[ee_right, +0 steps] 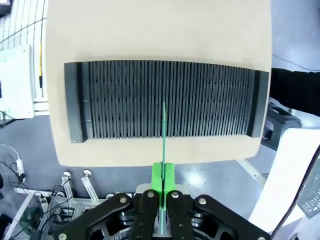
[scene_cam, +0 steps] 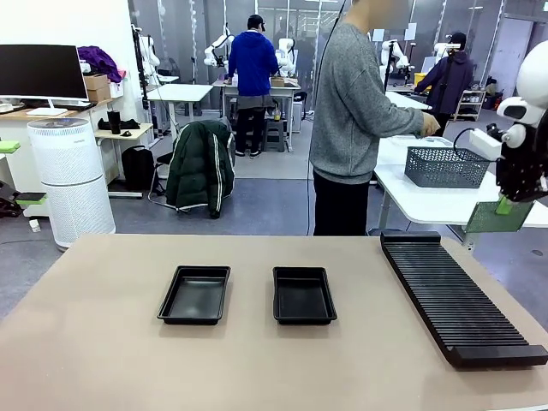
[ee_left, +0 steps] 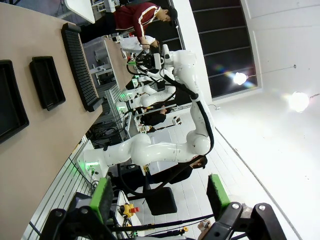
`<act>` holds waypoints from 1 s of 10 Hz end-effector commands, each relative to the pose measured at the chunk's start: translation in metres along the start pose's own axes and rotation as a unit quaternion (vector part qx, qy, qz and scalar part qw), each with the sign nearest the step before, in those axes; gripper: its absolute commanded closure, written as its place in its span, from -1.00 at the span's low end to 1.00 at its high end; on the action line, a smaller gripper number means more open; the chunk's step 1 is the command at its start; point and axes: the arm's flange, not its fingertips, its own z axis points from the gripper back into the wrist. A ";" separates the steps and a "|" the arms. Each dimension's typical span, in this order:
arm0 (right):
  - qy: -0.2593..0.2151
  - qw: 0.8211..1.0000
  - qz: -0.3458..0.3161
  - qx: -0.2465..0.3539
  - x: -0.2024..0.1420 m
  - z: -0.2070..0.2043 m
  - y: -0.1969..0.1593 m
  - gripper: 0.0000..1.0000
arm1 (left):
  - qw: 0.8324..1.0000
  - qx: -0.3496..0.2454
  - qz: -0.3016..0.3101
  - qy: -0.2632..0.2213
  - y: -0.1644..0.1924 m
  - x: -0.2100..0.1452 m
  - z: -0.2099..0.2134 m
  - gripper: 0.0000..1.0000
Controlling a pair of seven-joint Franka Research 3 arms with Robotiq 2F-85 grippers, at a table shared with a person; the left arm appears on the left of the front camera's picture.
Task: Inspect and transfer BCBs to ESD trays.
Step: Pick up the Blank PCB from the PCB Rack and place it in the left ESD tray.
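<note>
Two black ESD trays (scene_cam: pixel 195 294) (scene_cam: pixel 304 294) lie side by side mid-table, both with bare floors. My right gripper (scene_cam: pixel 511 204) hangs high at the right, above the middle of the rack, shut on a green BCB (scene_cam: pixel 497 217). In the right wrist view the BCB (ee_right: pixel 163 135) stands edge-on between the shut fingers (ee_right: pixel 162 176), over the rack (ee_right: pixel 125 100). In the left wrist view my left gripper (ee_left: pixel 157 199) is open, with nothing between its green pads (ee_left: pixel 102 199). The trays (ee_left: pixel 47 82) (ee_left: pixel 7 105) show sideways far off in that view.
A long black ribbed rack (scene_cam: pixel 458 295) runs along the table's right side. A person in a grey sweater (scene_cam: pixel 351 111) stands at the far side, turned toward a white table with a grey mesh basket (scene_cam: pixel 445 167). The table's left end is bare.
</note>
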 end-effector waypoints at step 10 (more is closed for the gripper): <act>0.000 1.000 0.001 -0.006 0.012 0.042 0.002 0.96 | 1.000 0.001 0.005 -0.004 -0.001 -0.001 -0.001 -1.00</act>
